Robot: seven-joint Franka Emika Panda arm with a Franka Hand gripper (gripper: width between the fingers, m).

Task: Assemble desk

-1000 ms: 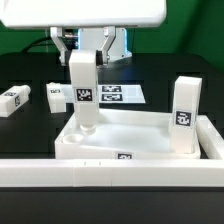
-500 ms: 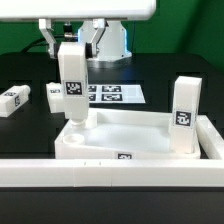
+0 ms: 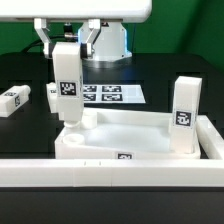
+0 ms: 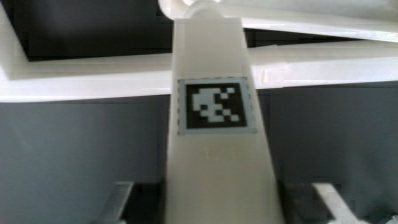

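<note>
**Change from the earlier frames**
- The held leg [image 3: 67, 88] has shifted toward the exterior view's left over the last second.
- It stood nearly upright before. It now tilts slightly, with its upper end further to the left than its lower end.
- Its lower end has moved with it and is now just above the left-hand corner of the tabletop [image 3: 130, 132].
- All other parts lie where they lay.

**Task parts**
- The tabletop is a white rimmed tray. It lies flat on the black table [image 3: 25, 125], just behind the long white bar [image 3: 110, 172] that spans the foreground.
- The held leg is a white square post with a black-and-white tag on its facing side.
- Its foot hangs just above the tabletop at the left corner. It is not seated in a socket.
- A standing leg [image 3: 183, 115] is upright at the right-hand end of the tabletop, with its tag facing the camera.
- A loose leg [image 3: 12, 99] lies on the table at the far left.
- A second loose leg [image 3: 50, 94] lies beside it, partly hidden by the held leg.
- The marker board [image 3: 112, 95] lies flat beyond the tabletop.

**Arm pose**
- The arm reaches down from above, with the gripper [image 3: 67, 42] over the tabletop's left end.
- The gripper is clamped on the upper end of the held leg.
- In the wrist view, the fingers [image 4: 326, 200] flank the leg on both sides.
</note>
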